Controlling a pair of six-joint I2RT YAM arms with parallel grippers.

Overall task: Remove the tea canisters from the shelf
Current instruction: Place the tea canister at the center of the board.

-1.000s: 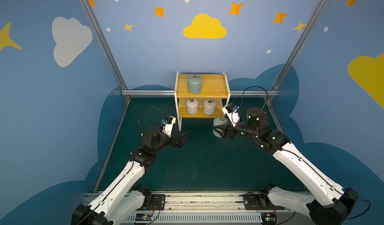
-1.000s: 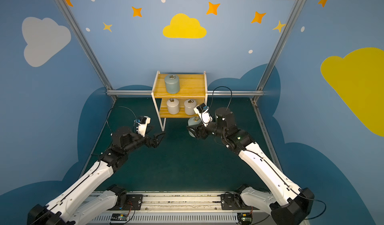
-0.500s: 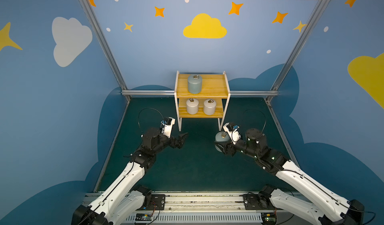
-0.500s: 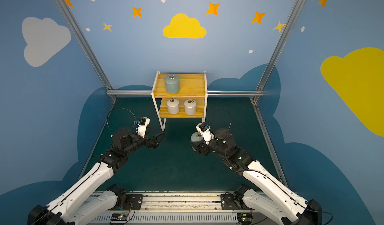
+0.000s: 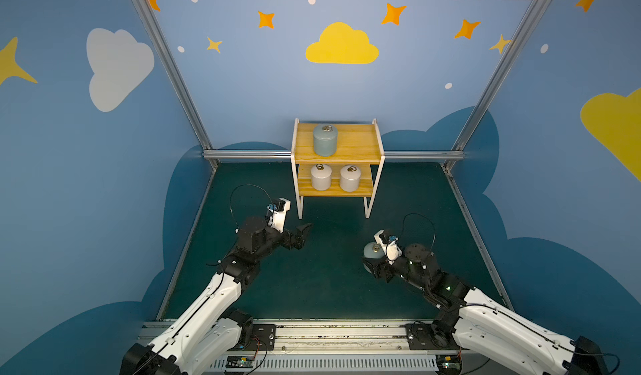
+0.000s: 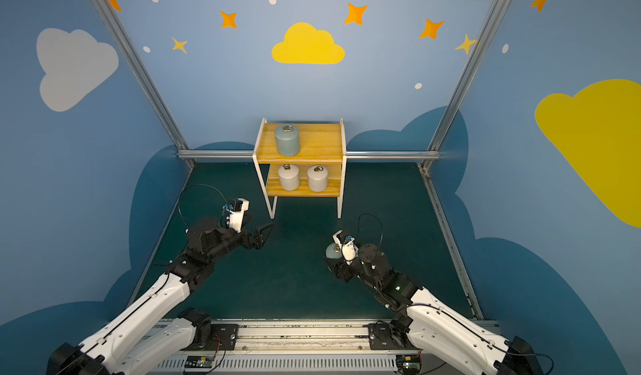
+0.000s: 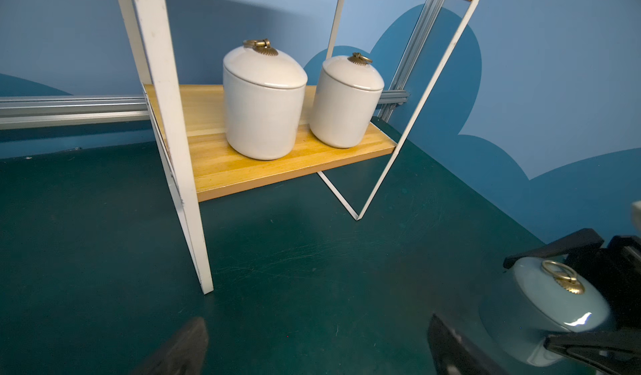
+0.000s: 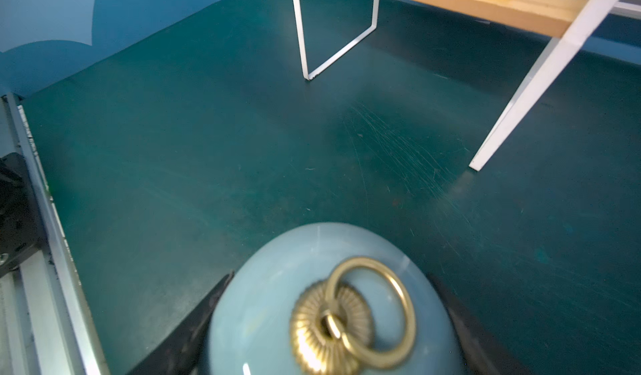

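The shelf [image 5: 359,144] [image 6: 321,144] stands at the back of the green floor. One blue-grey tea canister [image 5: 325,140] [image 6: 287,140] is on its top board. Two white tea canisters [image 5: 321,177] [image 5: 350,178] [image 7: 265,102] [image 7: 345,102] are on the lower board. My right gripper [image 5: 369,264] [image 8: 329,276] is shut on a second blue-grey canister [image 5: 370,251] [image 6: 333,250] [image 7: 541,307] [image 8: 277,304], low over the floor in front of the shelf's right leg. I cannot tell whether that canister touches the floor. My left gripper [image 5: 303,234] [image 7: 315,324] is open and empty by the shelf's left leg.
The shelf's thin white legs [image 7: 194,234] [image 8: 503,137] stand close to my left gripper. Aluminium frame bars [image 5: 249,154] run along the back and side walls. The arms' base rail [image 5: 312,335] lies along the front edge.
My right gripper has carried the blue-grey canister forward and down, away from the shelf. The left arm has hardly moved and its gripper stays open.
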